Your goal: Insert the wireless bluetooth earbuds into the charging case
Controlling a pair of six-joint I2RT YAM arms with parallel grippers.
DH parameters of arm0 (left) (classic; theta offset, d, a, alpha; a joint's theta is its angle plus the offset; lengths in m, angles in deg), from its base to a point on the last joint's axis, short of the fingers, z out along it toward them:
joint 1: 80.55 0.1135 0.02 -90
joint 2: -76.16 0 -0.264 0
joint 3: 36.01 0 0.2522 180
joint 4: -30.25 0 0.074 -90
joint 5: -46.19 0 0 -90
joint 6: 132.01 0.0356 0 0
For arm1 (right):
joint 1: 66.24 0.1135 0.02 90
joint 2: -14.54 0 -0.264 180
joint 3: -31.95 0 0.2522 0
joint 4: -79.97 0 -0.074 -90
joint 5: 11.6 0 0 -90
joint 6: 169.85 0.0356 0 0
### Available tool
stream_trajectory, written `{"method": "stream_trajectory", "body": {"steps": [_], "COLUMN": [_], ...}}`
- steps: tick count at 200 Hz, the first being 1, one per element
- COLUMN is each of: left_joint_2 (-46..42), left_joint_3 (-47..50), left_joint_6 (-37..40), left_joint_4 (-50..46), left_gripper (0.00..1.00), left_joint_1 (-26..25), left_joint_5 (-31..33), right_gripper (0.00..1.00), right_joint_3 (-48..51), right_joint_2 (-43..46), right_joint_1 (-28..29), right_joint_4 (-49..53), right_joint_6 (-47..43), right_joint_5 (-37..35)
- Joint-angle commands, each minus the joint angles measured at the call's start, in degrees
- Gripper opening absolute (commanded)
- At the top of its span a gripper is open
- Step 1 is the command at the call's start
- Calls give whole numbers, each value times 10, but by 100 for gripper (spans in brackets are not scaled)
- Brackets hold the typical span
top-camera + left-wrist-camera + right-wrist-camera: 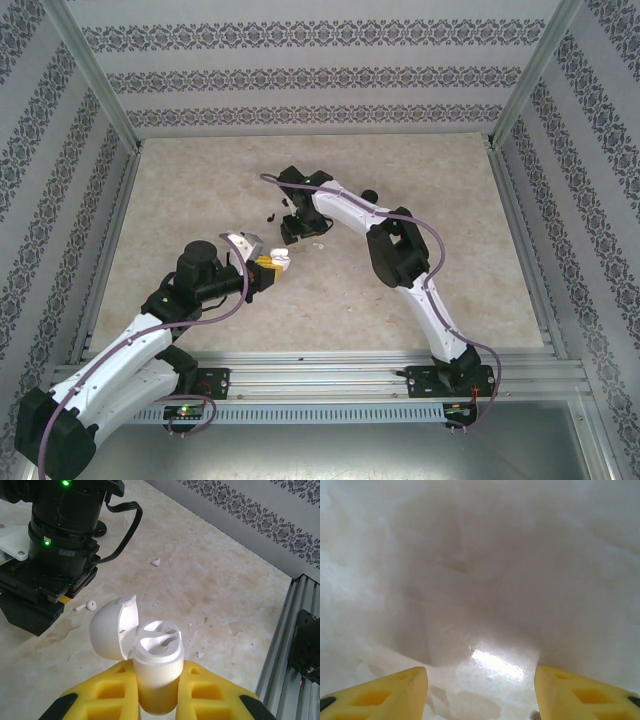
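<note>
My left gripper (156, 677) is shut on the white charging case (156, 652), which stands upright between the yellow fingers (102, 692). The case's lid (111, 629) is swung open to the left, and both of its sockets are empty. One small white earbud (87, 606) with a short stem lies on the table beside the black body of my right gripper (293, 232). That gripper points down just above the table. In the right wrist view its gripper (481, 680) is open over bare marble. In the top view the left gripper (272, 262) and the case (281, 260) sit just below the right gripper.
A small white fragment (156, 562) and a few white chips (200, 654) lie on the marble table (400, 170). Two tiny dark bits (270, 215) lie left of the right gripper, too small to identify. Aluminium rails (330, 370) edge the table, with patterned walls around it.
</note>
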Motion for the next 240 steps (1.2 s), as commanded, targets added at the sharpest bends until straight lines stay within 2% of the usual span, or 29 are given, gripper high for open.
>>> {"method": "stream_trajectory", "body": {"steps": [1,156,184,203,240], "left_joint_2": [-9,-7,4,11,16], "left_joint_3": [5,16,16,16,23], "left_joint_6": [-2,-21,-26,-29,-30], "left_joint_4": [-5,12,26,35,63], "left_gripper": [0,0,0,0,0], "left_joint_1": [1,0,0,0,0], "left_joint_5": [-4,-21,-25,-28,-41], "right_gripper": [57,55,54,50,48], "right_joint_3": [47,242,244,228,166], "right_joint_2": [24,154,188,203,186], "right_joint_1": [19,33,33,32,24], "right_joint_4": [32,-29,-21,-7,38], "right_joint_6": [11,32,35,34,22], "right_joint_5": [-2,-7,-1,3,-11]}}
